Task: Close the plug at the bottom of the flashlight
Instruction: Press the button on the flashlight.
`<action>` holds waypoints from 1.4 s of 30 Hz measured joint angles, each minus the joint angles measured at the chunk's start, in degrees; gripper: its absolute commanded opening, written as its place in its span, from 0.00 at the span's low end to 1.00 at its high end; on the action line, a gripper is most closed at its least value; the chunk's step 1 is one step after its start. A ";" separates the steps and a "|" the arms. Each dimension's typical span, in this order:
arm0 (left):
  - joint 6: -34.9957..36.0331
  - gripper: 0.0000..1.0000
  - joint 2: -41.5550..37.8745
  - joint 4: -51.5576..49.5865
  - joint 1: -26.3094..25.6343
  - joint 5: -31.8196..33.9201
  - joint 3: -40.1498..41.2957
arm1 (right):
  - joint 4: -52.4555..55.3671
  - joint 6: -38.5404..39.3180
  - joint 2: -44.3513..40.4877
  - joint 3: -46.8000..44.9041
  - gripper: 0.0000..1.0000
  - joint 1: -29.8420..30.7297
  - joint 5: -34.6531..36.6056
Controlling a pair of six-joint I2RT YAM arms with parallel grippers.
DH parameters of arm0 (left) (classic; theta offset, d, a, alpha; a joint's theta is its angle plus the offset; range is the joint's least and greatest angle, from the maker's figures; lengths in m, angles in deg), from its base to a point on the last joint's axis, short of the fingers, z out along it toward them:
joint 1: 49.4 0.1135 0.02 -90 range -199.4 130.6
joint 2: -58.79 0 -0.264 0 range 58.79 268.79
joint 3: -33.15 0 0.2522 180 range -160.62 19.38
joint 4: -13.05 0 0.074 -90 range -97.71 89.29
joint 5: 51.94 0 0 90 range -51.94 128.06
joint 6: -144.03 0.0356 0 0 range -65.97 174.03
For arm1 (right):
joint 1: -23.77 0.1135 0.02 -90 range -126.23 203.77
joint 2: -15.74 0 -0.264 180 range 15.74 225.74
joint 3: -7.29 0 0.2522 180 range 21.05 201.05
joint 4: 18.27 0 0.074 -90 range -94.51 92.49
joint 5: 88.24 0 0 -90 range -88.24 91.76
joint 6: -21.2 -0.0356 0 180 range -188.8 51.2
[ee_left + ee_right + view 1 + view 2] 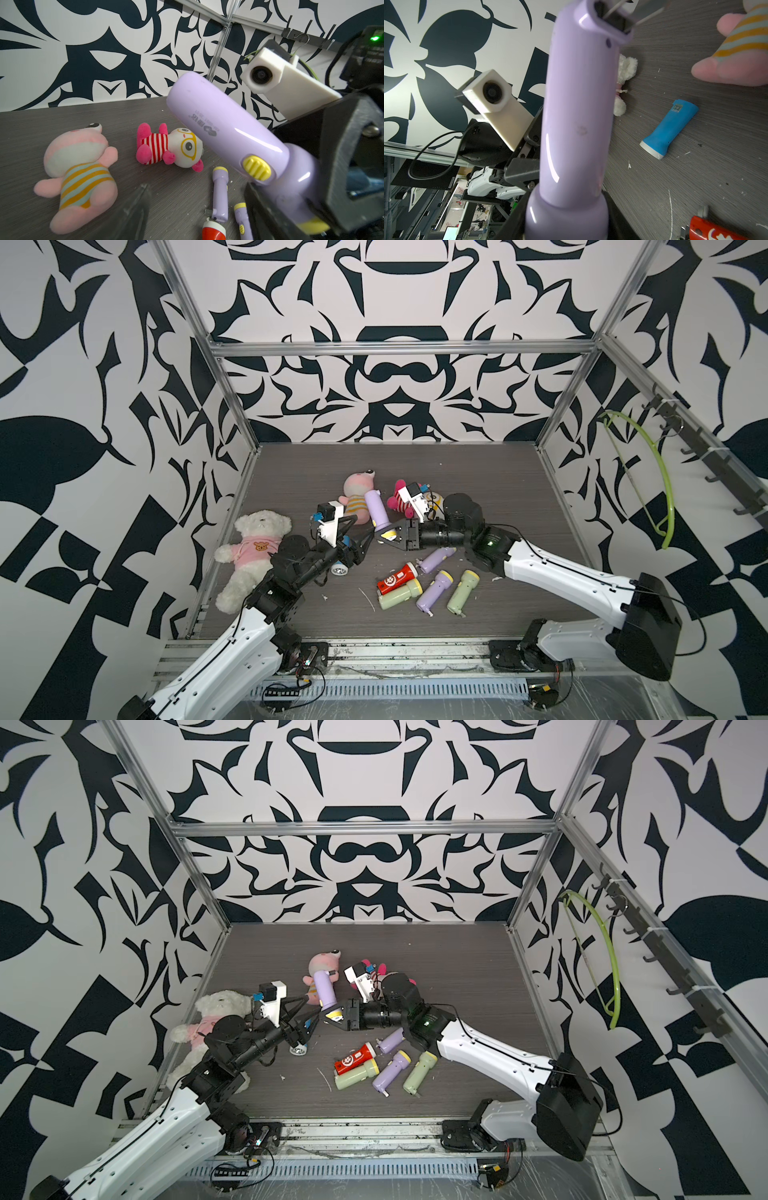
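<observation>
Lilac plastic, smooth and glossy, formed the flashlight [377, 506], a round barrel with a ribbed yellow switch [257, 168], widening to a yellow-rimmed head. The right end effector [388, 536] was clenched on that head, holding the barrel tilted above the dark wood-grain tabletop [478, 472], just in front of the pink plush [357, 485]. At the barrel's end nearest the plush, the plug [610, 18] stood swung out of its recess, thin metal prongs [649, 14] bare. The left end effector [365, 526] hung released, its black wedge-shaped fingers [135, 207] spread wide and gripping nothing, close to the head; whether a tip touched it could not be told.
</observation>
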 measured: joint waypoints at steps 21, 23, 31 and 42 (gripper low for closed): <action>0.85 0.75 -3.85 -2.34 0.00 0.83 -1.07 | 0.09 -0.02 0.00 0.00 0.00 -0.02 -0.35; 0.85 0.75 -2.91 -2.34 0.00 0.76 -1.07 | 0.09 -0.02 0.00 0.00 0.00 -0.02 -0.35; 0.85 0.75 -1.53 -1.84 0.00 0.66 -1.09 | 0.09 -0.02 0.00 0.00 0.00 -0.09 -0.35; 0.90 0.75 -3.15 -1.79 0.00 0.44 -2.08 | 0.09 -0.02 0.00 0.00 0.00 -0.13 -0.37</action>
